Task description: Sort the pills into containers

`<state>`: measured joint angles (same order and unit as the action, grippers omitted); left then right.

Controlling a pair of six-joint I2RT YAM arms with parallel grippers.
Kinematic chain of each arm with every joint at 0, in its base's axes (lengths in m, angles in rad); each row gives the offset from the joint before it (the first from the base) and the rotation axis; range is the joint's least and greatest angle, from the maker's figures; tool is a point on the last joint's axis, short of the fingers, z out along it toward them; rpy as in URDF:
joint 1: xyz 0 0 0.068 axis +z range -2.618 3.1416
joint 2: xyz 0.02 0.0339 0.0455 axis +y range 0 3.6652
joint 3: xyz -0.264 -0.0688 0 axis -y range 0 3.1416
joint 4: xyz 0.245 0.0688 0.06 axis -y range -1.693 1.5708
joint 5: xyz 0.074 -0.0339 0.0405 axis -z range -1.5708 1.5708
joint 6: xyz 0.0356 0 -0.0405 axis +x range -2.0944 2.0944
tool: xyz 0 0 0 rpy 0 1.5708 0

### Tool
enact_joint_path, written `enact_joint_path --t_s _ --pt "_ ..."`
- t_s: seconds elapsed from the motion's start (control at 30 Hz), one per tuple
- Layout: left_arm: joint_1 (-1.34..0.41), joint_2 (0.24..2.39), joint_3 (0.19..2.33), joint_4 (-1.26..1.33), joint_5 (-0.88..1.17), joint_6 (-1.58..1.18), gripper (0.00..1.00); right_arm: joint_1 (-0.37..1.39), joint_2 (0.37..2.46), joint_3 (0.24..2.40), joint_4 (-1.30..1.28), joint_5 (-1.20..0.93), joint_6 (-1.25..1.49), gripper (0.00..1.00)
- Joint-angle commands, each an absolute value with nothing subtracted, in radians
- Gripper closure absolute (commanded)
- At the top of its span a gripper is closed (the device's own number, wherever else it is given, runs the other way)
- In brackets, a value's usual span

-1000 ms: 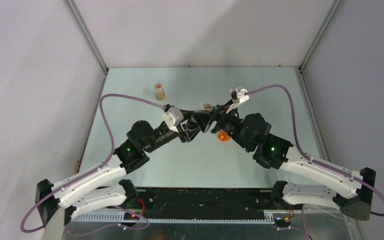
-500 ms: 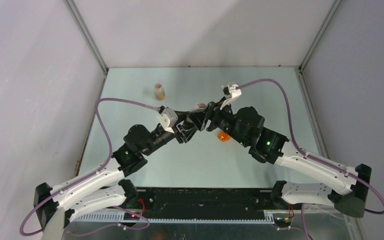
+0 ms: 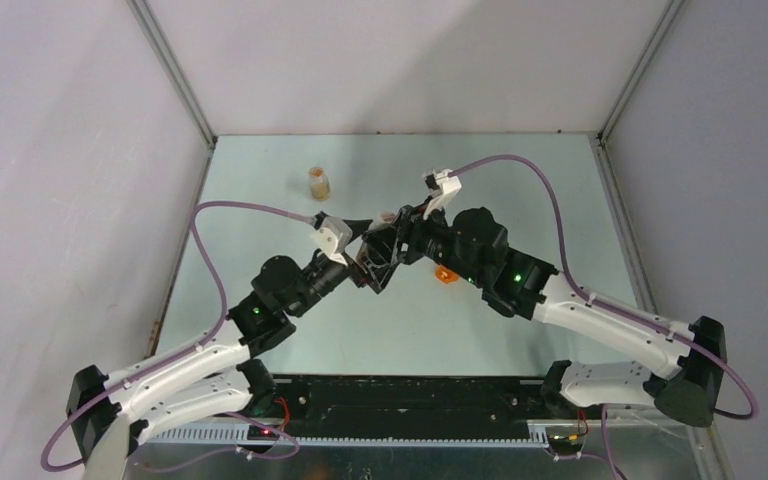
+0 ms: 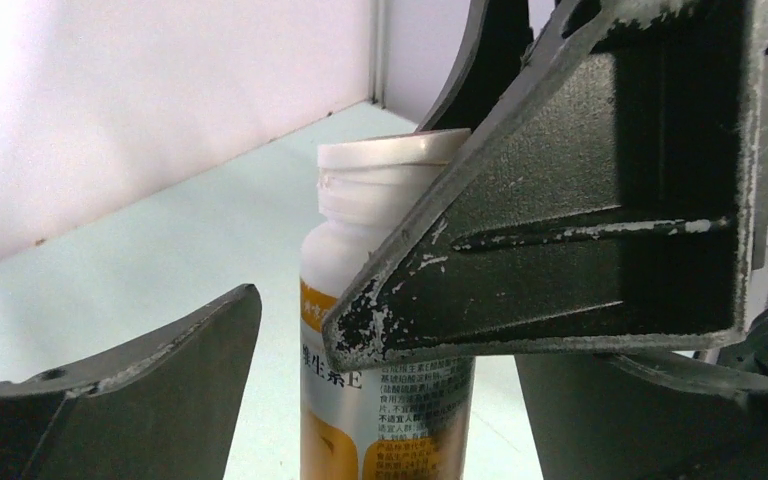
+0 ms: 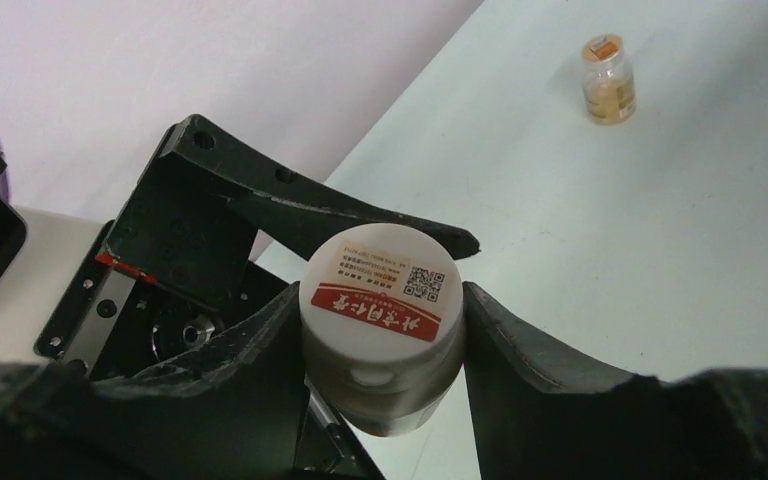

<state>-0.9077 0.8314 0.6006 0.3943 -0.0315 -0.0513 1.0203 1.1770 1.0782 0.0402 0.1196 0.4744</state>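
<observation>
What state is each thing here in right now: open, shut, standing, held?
White plastic pill bottle with a red-labelled cap: cap on, gripped at the cap.
Right hand: shut on the bottle's cap.
Left hand: open, fingers flanking the bottle's body, gap visible.
Small clear vial with an orange lid: lidded, upright, alone on the pale green table.
Small orange piece: lying on the table, too small to identify.

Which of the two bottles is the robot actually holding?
The larger white-capped bottle with the red label on its lid, pinched by the right gripper; the small amber vial stands alone on the table, untouched.
</observation>
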Motion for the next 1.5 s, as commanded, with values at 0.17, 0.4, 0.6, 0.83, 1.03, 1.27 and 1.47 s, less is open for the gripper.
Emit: enact_joint_path --t_s 0.17,0.4,0.6,0.83,1.03,1.27,1.47 --pt "-0.908 0.745 0.527 0.277 -0.242 -0.152 0.01 0.966 1.237 1.119 0.123 0.079 0.425 0.89" --pt "-0.907 0.609 0.579 -0.121 -0.465 -0.372 0.01 0.945 1.323 1.12 0.099 0.147 0.322 0.87" --pt "-0.897 0.508 0.648 -0.422 -0.702 -0.573 0.01 1.016 1.46 1.088 0.228 0.245 0.183 0.86" --pt "-0.871 0.457 0.69 -0.535 -0.824 -0.681 0.05 1.131 1.658 1.011 0.54 0.315 -0.012 0.82" --pt "-0.87 0.43 0.704 -0.52 -0.898 -0.654 0.1 1.201 1.829 1.009 0.771 0.38 -0.132 0.77" --pt "-0.871 0.426 0.713 -0.517 -0.92 -0.618 0.09 1.209 1.951 1.008 0.851 0.361 -0.091 0.68" --pt "-0.87 0.386 0.679 -0.499 -0.901 -0.654 0.08 1.199 1.971 1.009 0.797 0.301 -0.028 0.46"
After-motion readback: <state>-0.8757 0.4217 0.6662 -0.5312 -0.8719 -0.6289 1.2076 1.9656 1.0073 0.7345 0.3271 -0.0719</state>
